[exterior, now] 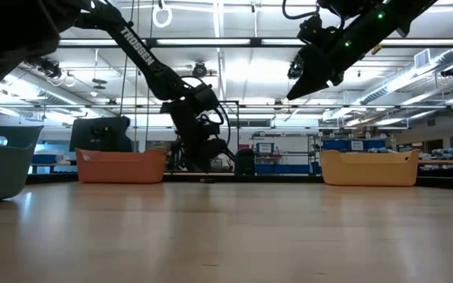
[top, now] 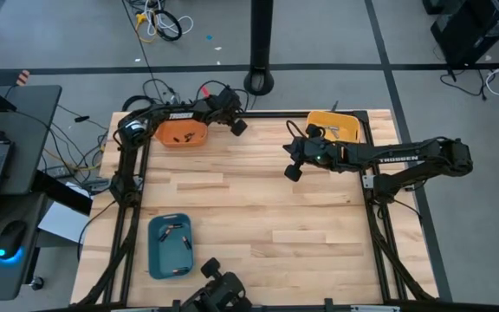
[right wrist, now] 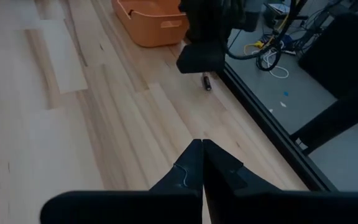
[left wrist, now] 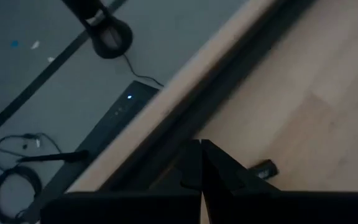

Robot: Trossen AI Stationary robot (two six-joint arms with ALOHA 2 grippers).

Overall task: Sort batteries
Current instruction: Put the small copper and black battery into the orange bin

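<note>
One small dark battery (right wrist: 207, 81) lies on the wood close to the table's far edge; it also shows in the left wrist view (left wrist: 263, 169). My left gripper (top: 238, 126) hangs just above and beside it, right of the orange tray (top: 180, 132), fingers shut with nothing between them (left wrist: 201, 155). My right gripper (top: 293, 172) hovers high over the table's middle right, in front of the yellow tray (top: 334, 128), also shut and empty (right wrist: 202, 149). Several batteries (top: 173, 231) lie in the teal tray (top: 156, 251) at the near left.
A black frame rail (right wrist: 260, 118) runs along the table's far edge right behind the loose battery. The orange tray (right wrist: 151, 22) stands just left of it. Bare wood (top: 258, 217) spreads across the middle of the table. Another dark device (top: 219, 286) sits at the near edge.
</note>
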